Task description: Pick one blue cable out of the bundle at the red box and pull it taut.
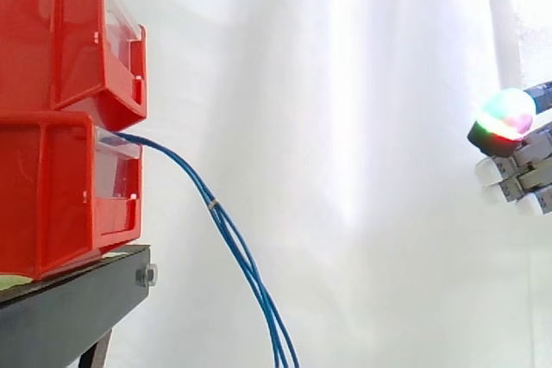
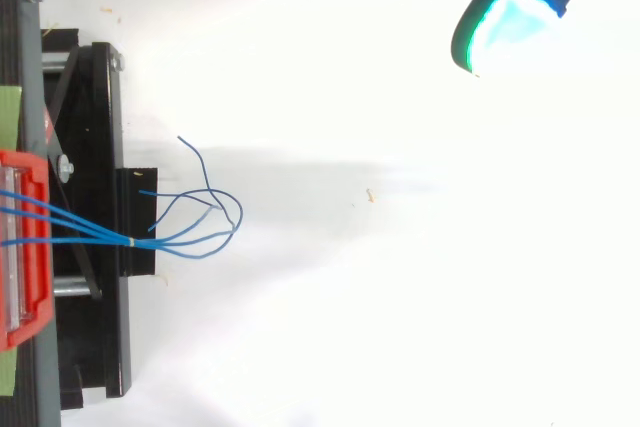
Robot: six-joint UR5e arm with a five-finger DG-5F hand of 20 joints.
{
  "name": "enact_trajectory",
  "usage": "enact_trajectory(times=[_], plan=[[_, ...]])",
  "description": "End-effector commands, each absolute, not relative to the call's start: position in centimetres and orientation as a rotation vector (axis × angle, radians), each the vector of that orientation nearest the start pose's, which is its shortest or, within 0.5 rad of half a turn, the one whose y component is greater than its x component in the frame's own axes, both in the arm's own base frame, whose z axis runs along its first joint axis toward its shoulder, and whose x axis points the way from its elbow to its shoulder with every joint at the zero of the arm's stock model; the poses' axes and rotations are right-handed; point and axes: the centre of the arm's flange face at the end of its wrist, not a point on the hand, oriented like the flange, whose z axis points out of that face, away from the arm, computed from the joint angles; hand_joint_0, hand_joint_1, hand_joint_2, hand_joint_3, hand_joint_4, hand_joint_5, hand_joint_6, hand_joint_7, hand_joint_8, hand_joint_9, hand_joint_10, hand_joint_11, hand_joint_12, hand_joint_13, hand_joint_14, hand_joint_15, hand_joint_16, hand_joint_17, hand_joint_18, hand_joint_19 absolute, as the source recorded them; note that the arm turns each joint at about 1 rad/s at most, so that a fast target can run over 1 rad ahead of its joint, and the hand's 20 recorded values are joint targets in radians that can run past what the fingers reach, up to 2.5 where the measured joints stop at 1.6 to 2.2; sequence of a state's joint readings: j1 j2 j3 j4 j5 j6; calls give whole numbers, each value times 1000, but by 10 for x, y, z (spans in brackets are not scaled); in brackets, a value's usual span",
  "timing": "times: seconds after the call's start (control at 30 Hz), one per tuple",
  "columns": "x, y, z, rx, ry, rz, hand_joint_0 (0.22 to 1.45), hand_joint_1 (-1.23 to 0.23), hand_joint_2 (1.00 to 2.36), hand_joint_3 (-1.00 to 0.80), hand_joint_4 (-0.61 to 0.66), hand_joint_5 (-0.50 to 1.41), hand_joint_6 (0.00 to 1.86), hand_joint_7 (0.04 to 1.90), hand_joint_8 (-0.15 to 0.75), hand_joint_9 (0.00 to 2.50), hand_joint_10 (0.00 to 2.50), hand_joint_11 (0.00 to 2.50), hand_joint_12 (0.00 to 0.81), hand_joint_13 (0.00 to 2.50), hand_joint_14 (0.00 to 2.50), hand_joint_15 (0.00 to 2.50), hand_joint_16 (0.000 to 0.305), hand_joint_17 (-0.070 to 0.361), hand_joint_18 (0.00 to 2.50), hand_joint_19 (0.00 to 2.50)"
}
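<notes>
The grey robot hand (image 1: 533, 151) hangs empty, fingers loosely spread. The thin blue cable bundle (image 1: 226, 226) droops steeply from the stacked red plastic bins (image 1: 60, 187), well apart to the hand's left in the side view.

- Two red bins (image 1: 73, 40), an upper one and a lower one.
- One bundle of blue cables (image 2: 70, 227). In the top view, three strands can be counted where they leave the bin. Past the tie they spread into loops and loose ends, and their exact number cannot be told.
- One pale tie (image 1: 213, 205) around the bundle.
- One black stand (image 1: 69, 312).
- One bolt head (image 1: 147, 276) on the stand's end, counted in the side view.
- One robot hand (image 1: 528, 161).
- One white curtain (image 1: 345, 127).
</notes>
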State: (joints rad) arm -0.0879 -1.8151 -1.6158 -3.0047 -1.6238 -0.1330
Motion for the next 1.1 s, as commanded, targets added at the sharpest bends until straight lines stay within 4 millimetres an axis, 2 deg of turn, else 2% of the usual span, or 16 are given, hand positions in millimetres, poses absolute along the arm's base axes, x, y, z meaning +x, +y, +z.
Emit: enact_trajectory(times=[0.0, 0.07, 0.23, 0.5, 0.63, 0.67, 0.8, 1.07], plan=[[548, -174, 347, 1238, 1377, 1008, 322, -567, 1000, -500, 171, -291, 501, 602, 253, 0, 74, 0, 405, 0, 2, 53, 70, 157, 0, 122], [550, -176, 348, 1179, 1378, 915, 321, -561, 1000, -500, 172, -291, 501, 602, 255, 0, 70, 0, 406, 0, 0, 57, 70, 158, 0, 122], [551, -179, 350, 1169, 1357, 829, 333, -507, 1000, -500, 172, -290, 501, 602, 252, 0, 51, 0, 403, 0, 0, 54, 70, 156, 0, 124], [552, -179, 350, 1171, 1351, 832, 357, -472, 1000, -500, 171, -287, 501, 603, 245, 0, 0, 0, 392, 0, 0, 54, 67, 151, 0, 120], [557, -183, 353, 1158, 1291, 829, 359, -470, 1000, -500, 173, -286, 501, 602, 245, 0, 0, 0, 390, 0, 0, 55, 67, 150, 0, 120], [564, -188, 349, 1154, 1252, 824, 359, -470, 1000, -500, 174, -285, 501, 601, 245, 0, 0, 0, 391, 0, 0, 51, 67, 150, 0, 119], [570, -188, 337, 1151, 1261, 852, 359, -469, 1000, -500, 180, -283, 501, 606, 249, 0, 1, 0, 389, 0, 0, 47, 67, 150, 0, 119], [573, -185, 337, 1152, 1252, 901, 375, -487, 1000, -500, 237, -255, 501, 638, 268, 0, 0, 0, 386, 0, 0, 38, 66, 147, 0, 110]])
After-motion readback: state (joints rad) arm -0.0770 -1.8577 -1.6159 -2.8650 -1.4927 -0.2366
